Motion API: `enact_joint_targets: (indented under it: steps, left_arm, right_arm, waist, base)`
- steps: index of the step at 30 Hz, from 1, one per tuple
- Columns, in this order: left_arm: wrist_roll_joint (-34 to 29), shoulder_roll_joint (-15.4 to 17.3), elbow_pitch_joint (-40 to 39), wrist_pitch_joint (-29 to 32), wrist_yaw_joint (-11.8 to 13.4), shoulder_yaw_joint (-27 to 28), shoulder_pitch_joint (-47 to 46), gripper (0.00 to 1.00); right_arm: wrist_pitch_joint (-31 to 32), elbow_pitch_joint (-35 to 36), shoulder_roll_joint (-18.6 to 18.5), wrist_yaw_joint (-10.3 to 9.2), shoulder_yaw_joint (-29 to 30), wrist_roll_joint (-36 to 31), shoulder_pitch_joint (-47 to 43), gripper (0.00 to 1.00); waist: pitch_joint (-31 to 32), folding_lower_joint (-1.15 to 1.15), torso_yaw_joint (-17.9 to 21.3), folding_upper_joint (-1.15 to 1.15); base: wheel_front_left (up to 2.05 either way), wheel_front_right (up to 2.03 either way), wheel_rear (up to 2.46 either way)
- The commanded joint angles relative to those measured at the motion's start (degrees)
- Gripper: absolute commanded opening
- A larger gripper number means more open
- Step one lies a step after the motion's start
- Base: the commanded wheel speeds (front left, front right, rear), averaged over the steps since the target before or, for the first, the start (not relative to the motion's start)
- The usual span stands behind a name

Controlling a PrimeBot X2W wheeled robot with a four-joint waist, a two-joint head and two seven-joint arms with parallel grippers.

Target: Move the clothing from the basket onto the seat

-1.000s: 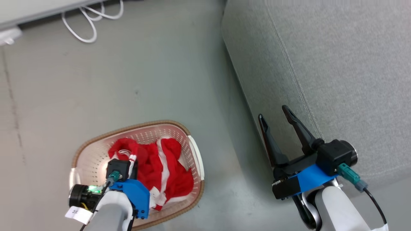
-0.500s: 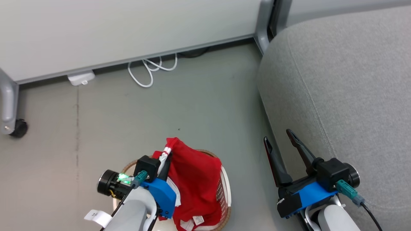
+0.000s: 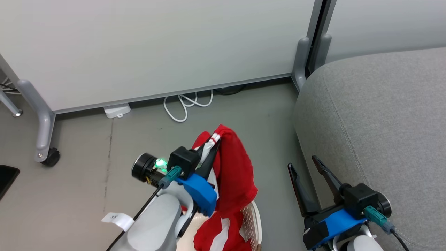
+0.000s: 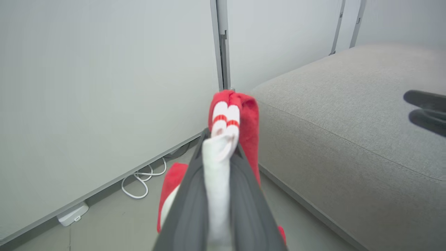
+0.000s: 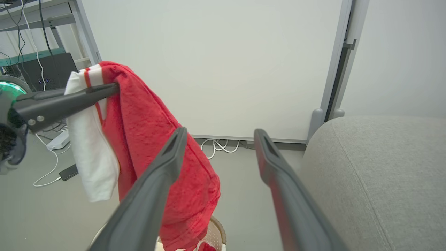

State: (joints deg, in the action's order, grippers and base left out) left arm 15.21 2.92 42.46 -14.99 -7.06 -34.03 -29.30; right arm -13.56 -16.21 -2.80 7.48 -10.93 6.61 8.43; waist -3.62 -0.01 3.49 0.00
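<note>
My left gripper is shut on the red and white clothing and holds it up in the air. The garment drapes down from the fingertips, and its lower end reaches the cream basket at the bottom edge. In the left wrist view a white panel of the clothing runs between the dark fingers. The grey seat stands to the right. Beside the seat's edge my right gripper is open with nothing in it. The right wrist view shows the hanging clothing, the basket rim and the seat.
A white partition panel on grey castered legs stands behind the basket. A coiled white cable and a white adapter lie on the grey floor at its foot. A dark flat object lies at the left edge.
My left gripper has risen with the clothing, lifting it from inside the basket to well above it. The head camera has tilted up, bringing the partition into view. The right gripper stays open.
</note>
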Motion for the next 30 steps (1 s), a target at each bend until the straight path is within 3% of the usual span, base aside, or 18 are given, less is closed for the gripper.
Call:
enact_joint_targets:
  steps: [1,15,30]
  left_arm:
    - [0.8,0.0,-1.2,-0.3,0.1,-0.7,-1.5,0.0]
    - [6.9,0.0,-7.9,3.2,1.7,-5.2,-8.6,0.0]
    - [8.8,0.0,-8.3,4.1,3.0,-7.0,-9.3,0.0]
  right_arm:
    - [0.4,0.4,-0.2,0.03,0.0,0.2,-1.0,1.0]
    - [1.7,1.7,-0.2,0.03,-0.4,0.4,-2.1,1.0]
    - [2.0,1.7,-0.2,0.03,-1.7,0.8,-1.2,1.0]
  waist:
    - [0.7,0.01,-0.3,0.0]
    - [2.8,0.01,-1.5,0.0]
    - [2.7,0.01,-1.4,0.0]
  base:
    - [0.0,0.0,0.0]
    - [0.0,0.0,0.0]
    - [0.0,0.0,0.0]
